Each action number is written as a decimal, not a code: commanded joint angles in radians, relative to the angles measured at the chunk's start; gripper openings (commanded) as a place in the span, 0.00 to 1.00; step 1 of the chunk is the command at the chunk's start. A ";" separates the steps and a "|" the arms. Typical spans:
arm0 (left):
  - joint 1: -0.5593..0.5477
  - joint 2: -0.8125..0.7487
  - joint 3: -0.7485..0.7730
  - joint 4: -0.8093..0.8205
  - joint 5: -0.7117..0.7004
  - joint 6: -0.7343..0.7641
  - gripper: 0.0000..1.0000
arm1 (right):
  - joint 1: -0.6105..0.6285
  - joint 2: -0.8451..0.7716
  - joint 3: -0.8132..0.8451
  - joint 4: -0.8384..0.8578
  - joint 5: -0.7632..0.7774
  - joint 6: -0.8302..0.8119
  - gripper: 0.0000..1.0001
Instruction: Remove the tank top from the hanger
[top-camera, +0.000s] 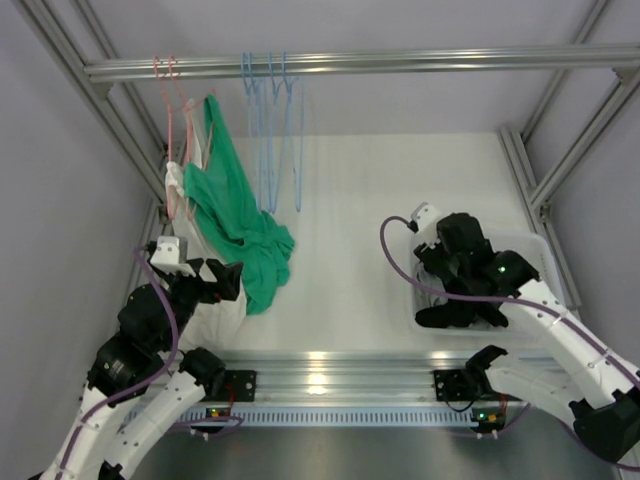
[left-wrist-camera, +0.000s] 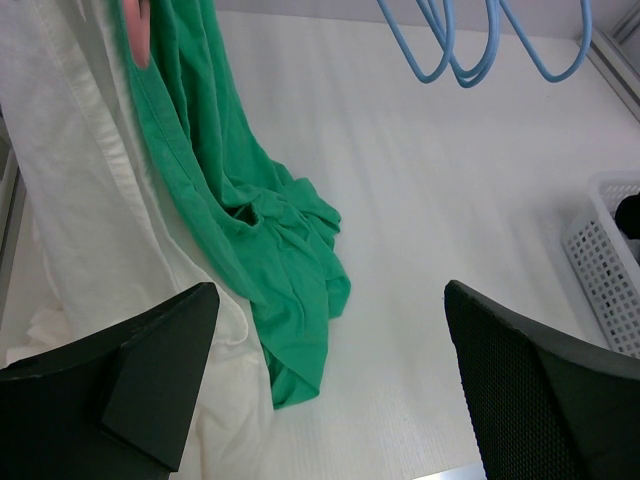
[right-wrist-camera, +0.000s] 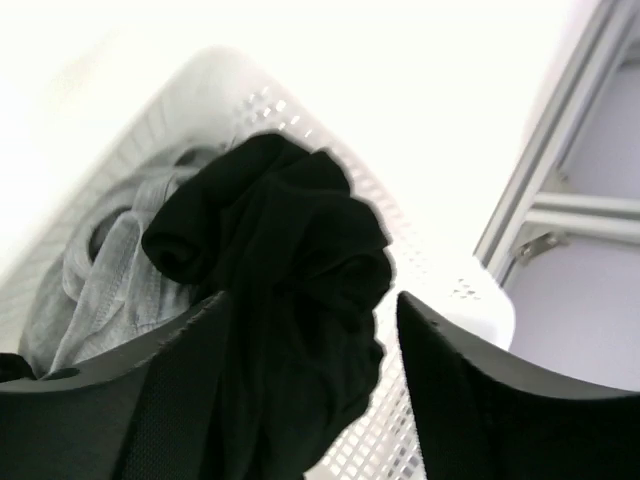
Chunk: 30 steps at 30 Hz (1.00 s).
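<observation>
We saw the green tank top (top-camera: 235, 215) hanging on a pink hanger (top-camera: 180, 110) at far left, its lower end piled on the table (top-camera: 380, 200) beside a white garment (left-wrist-camera: 80, 200). The left gripper (top-camera: 224, 282) gaped wide and empty next to that white garment. The right gripper (right-wrist-camera: 310, 300) had its jaws parted, released around a black garment (right-wrist-camera: 270, 230) lying in the white basket (right-wrist-camera: 440, 290).

A green tank top (top-camera: 235, 215) hangs by one strap from a pink hanger (top-camera: 178, 110) at the far left of the rail (top-camera: 350, 65). Its lower part lies bunched on the table (top-camera: 370, 200). Just to its right hang bare blue hangers (top-camera: 275, 120). A black garment (right-wrist-camera: 280, 270) lies crumpled in the white basket (right-wrist-camera: 410, 240) at the near right.
</observation>
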 joint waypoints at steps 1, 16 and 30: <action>-0.001 0.003 0.001 0.060 -0.012 0.000 0.99 | -0.018 -0.063 0.111 -0.028 -0.037 0.024 0.68; -0.001 0.189 0.162 -0.092 -0.300 -0.135 0.99 | -0.016 -0.145 0.480 -0.046 0.125 0.508 0.99; 0.001 0.352 0.381 -0.129 -0.513 -0.056 0.99 | -0.018 -0.441 0.386 -0.178 0.385 0.489 0.99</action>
